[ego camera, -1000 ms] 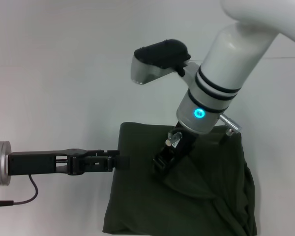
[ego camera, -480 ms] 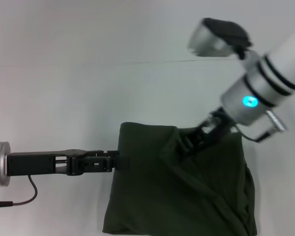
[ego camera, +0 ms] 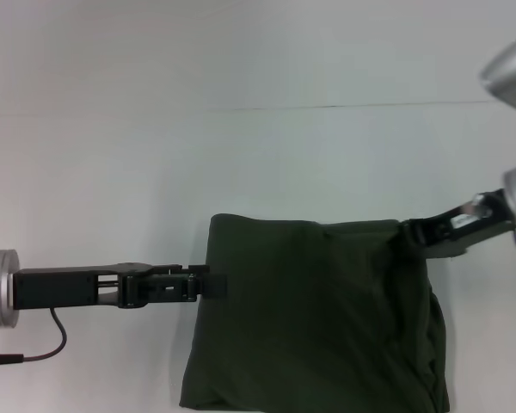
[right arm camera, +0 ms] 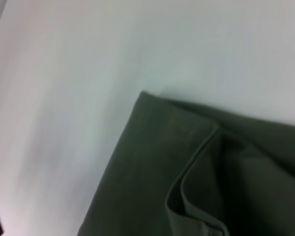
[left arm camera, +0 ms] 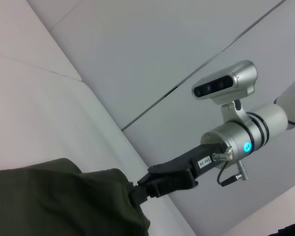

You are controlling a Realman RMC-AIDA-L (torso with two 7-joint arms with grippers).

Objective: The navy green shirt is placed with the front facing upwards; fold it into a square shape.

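Head view, shirt: navy green shirt [ego camera: 314, 318] folded, nearly square, at 6 o'clock.
Left gripper [ego camera: 208, 283]: open at 9 o'clock edge, anchoring.
Right gripper [ego camera: 415, 232]: at 2 o'clock corner, squaring; closed on cloth.

Bright, even light; blurred wrist close-up

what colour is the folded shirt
Plain dark olive green shirt, no print showing; clearest in the head view.
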